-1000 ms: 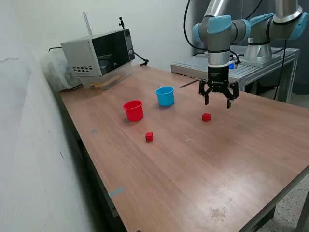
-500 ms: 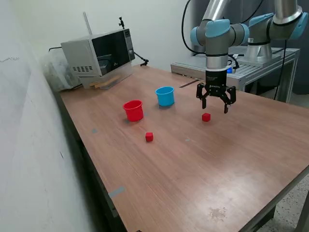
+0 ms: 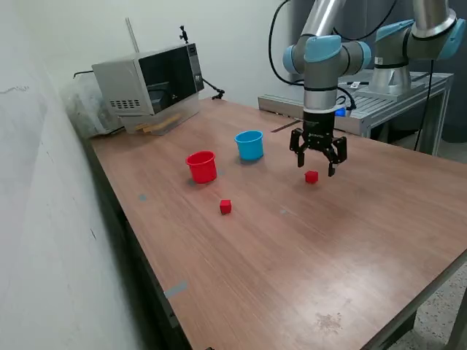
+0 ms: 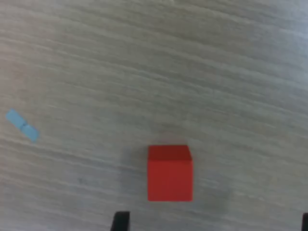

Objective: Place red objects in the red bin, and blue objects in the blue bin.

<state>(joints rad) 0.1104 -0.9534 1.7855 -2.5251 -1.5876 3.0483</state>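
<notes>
Right now the gripper [image 3: 318,165] hangs with jaws spread wide and empty over the red cube [image 3: 311,176], centre-right of the exterior frame; the cube sits just below and slightly toward frame left of the fingertips. Wrist view puts the cube [image 4: 169,173] low-centre between the two fingertips [image 4: 120,221], off-centre toward that one. It's a cube, no long axis; faces look roughly square to the jaws, though blur makes that uncertain.

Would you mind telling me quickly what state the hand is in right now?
Hand: open and empty, hovering just above a red cube on the table.
</notes>
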